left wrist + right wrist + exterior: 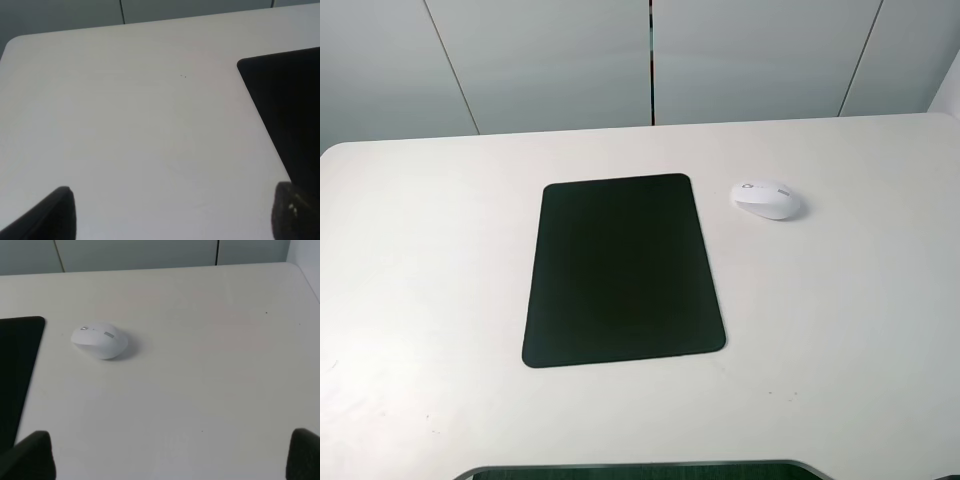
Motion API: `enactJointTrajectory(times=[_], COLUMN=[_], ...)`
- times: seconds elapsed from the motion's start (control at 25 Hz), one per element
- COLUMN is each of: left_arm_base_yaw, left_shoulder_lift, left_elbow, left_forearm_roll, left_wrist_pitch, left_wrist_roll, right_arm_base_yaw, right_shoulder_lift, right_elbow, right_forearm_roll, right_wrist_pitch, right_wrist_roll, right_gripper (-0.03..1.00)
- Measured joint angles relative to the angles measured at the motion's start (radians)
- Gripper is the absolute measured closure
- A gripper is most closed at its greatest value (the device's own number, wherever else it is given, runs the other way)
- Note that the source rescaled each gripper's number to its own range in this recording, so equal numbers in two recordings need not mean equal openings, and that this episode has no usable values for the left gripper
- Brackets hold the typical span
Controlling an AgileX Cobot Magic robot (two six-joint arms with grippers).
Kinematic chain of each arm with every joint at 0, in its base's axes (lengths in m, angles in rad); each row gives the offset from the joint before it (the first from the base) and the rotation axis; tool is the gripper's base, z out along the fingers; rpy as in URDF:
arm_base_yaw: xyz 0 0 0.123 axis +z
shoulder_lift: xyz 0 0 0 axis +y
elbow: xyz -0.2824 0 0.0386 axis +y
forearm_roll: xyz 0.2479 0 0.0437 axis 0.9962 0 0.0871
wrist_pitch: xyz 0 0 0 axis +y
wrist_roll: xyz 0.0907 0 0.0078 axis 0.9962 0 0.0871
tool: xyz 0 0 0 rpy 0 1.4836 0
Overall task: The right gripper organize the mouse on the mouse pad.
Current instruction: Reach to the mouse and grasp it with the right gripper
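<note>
A small white mouse (766, 199) lies on the white table just right of the far right corner of the black mouse pad (622, 268), not touching it. It also shows in the right wrist view (100, 341), beside the pad's edge (15, 370). My right gripper (170, 457) is open and empty, well short of the mouse, with only its two black fingertips (32, 456) in view. My left gripper (175, 212) is open and empty over bare table, left of the pad (287, 107). Neither arm shows in the high view.
The white table (840, 330) has rounded far corners and ends at a grey panelled wall (650, 60). A dark curved edge (640, 468) sits at the table's near side.
</note>
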Motion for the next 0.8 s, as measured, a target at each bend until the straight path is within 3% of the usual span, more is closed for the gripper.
enactJointTrajectory(times=[0.8], left_arm_base_yaw=[0.000], left_shoulder_lift=[0.000], left_elbow=[0.000], left_forearm_roll=[0.000], left_wrist_pitch=[0.000], left_wrist_roll=[0.000], right_arm_base_yaw=[0.000], right_shoulder_lift=[0.000], right_elbow=[0.000], right_forearm_roll=[0.000], right_wrist_pitch=[0.000], right_wrist_roll=[0.000], right_gripper=[-0.03])
